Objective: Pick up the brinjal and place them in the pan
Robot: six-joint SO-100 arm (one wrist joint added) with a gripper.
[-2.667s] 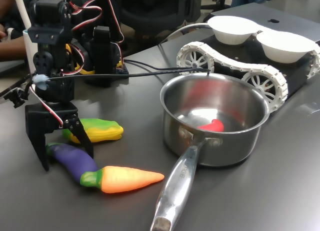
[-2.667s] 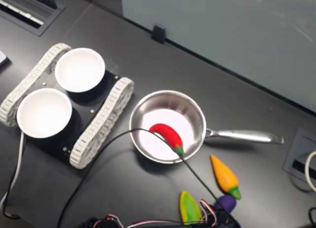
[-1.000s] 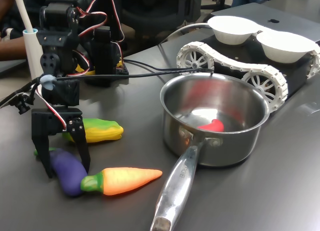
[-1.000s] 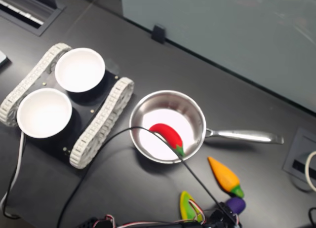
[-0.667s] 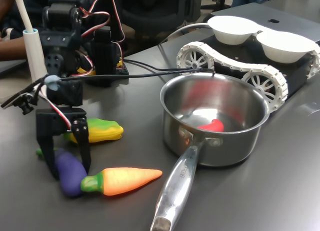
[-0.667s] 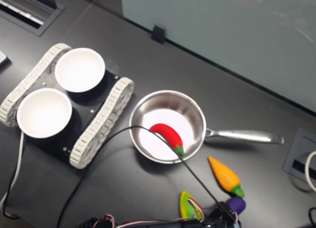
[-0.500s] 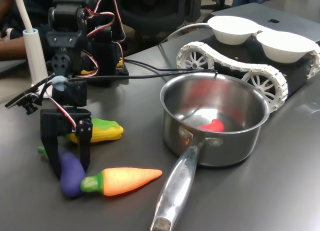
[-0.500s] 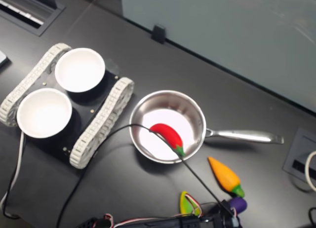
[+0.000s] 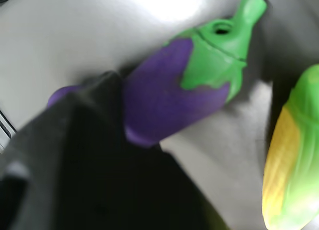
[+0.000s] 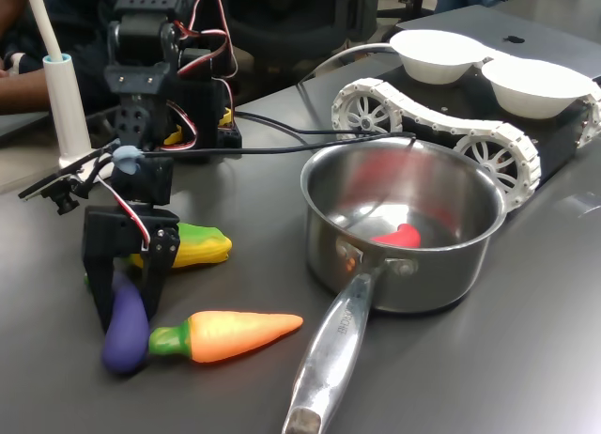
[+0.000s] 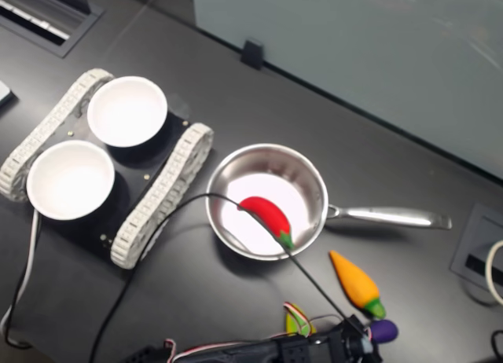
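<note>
The purple brinjal (image 10: 125,327) lies on the dark table in the first exterior view's left, with its rounded end toward the carrot (image 10: 228,335). My gripper (image 10: 127,307) stands over it, fingers pressed against both its sides, shut on it while it rests on the table. The wrist view shows the brinjal (image 9: 169,103) with its green cap away from one dark finger (image 9: 84,160). In the second exterior view only the brinjal's purple tip (image 11: 383,330) shows beside the gripper (image 11: 355,343). The steel pan (image 10: 427,274) (image 11: 271,149) stands apart from them, its handle toward the carrot.
A red chilli toy (image 10: 398,237) (image 11: 266,215) lies in the pan. The corn (image 10: 188,245) (image 9: 294,160) lies just behind the gripper. A tracked rover (image 10: 488,138) carries two white bowls (image 11: 126,111). A black cable (image 10: 282,143) runs over the pan. A white tube (image 10: 58,96) stands behind the arm.
The gripper has moved toward the first exterior view's right and narrowed around the brinjal, which has turned to lie lengthwise between the fingers. The carrot shifted slightly.
</note>
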